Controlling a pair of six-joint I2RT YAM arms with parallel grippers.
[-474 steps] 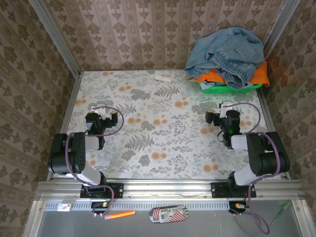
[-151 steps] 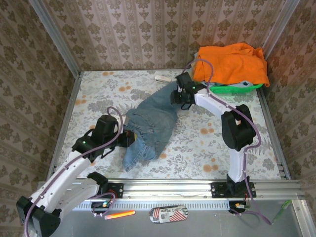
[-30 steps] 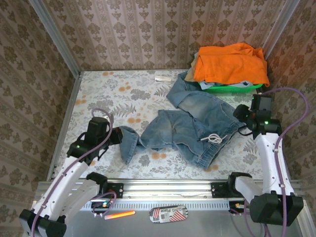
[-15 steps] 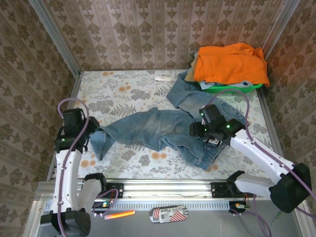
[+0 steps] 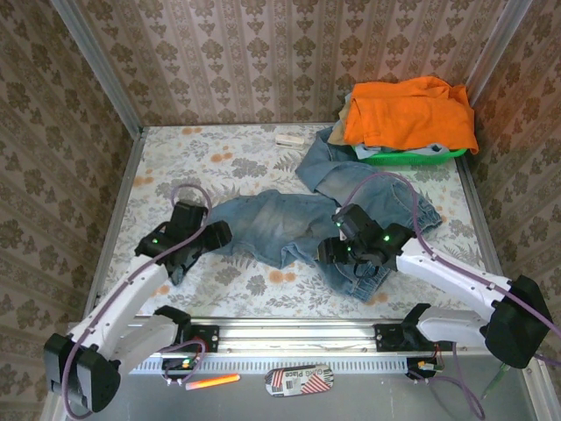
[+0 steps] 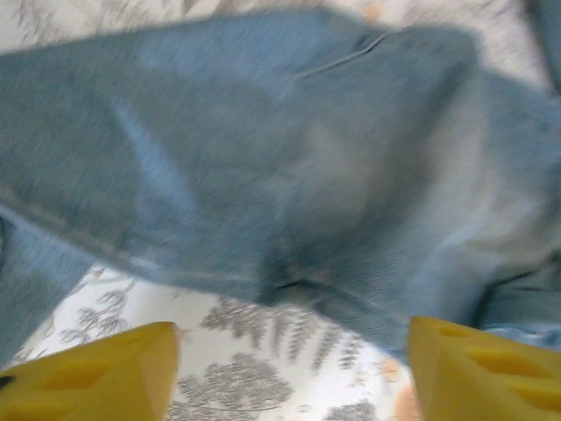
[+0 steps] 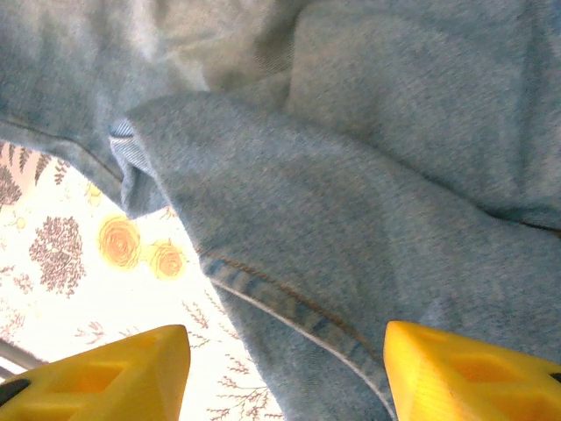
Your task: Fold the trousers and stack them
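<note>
floral table (image 5: pixel 210 171) carries jeans (image 5: pixel 280 224), green basket (image 5: pixel 408 158).

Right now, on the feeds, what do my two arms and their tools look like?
The left arm and right arm have white links, black joints, looping purple cables and small green lights. The left tool and right tool carry blocky yellow fingers.

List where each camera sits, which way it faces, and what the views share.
Top external: above and behind the bases, looking down on the table, jeans, left gripper and right gripper.
Left wrist: on the left arm, facing down at denim past its yellow fingers.
Right wrist: on the right arm, facing down over a hemmed edge, yellow fingers low.
Shared: the jeans.
</note>
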